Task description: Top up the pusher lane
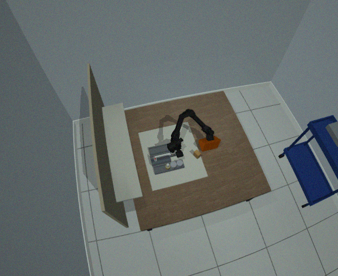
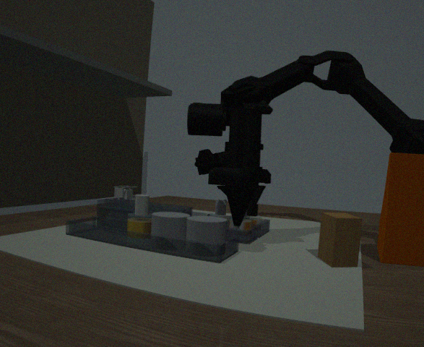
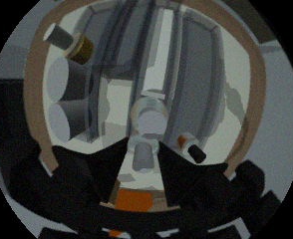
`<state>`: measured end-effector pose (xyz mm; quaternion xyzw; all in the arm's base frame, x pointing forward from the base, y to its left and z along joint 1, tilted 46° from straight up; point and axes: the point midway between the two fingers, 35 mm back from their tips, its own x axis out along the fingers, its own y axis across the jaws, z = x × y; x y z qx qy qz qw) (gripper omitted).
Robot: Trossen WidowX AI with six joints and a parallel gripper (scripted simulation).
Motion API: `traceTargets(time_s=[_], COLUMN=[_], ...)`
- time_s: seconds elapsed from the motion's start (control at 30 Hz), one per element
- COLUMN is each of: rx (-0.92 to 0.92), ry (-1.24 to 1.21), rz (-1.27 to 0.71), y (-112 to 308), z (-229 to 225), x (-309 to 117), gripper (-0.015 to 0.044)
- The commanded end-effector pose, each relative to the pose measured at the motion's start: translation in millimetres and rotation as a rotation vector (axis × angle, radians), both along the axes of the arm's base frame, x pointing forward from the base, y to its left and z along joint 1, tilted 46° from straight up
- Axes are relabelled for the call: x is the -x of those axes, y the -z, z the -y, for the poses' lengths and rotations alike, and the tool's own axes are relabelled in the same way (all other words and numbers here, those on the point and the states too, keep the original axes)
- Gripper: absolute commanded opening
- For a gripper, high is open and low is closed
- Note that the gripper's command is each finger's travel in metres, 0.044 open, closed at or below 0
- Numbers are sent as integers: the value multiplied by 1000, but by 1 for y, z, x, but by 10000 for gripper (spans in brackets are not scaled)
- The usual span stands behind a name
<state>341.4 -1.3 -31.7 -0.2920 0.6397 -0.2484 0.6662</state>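
My gripper [image 2: 238, 225] [image 3: 143, 142] points down and is shut on a jar with a pale grey cap [image 3: 143, 156] and a clear body. The held jar looks upright at the front end of the sprung lane. Directly behind it in the wrist view stands the lane jar [image 3: 151, 121], with a pale round top, and the two look touching or nearly so. The pusher plate [image 3: 152, 94] is behind the lane jar, at the end of a long white strip [image 3: 158, 57]. The fingers hide the held jar's sides; its base, its height over the lane floor and the front stop cannot be made out.
A jar with a black cap [image 3: 197, 153] stands at the right lane's front. The left lane holds two wide grey-lidded jars [image 2: 170, 228] [image 2: 206, 231] and a yellow jar [image 2: 139, 227] with a white cap. A wooden block [image 1: 197, 154] [image 2: 339, 241] stands near the orange arm base [image 1: 209, 144] [image 2: 409, 209].
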Motion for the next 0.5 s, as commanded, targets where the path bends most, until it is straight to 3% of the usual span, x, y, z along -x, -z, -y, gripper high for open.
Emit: traceTargets(time_s=[0.0, 0.47], rx=[4, 4], ry=[1, 1], rz=[12, 12], y=[-1, 0], z=[0, 0], x=[-1, 3], gripper=[0, 0])
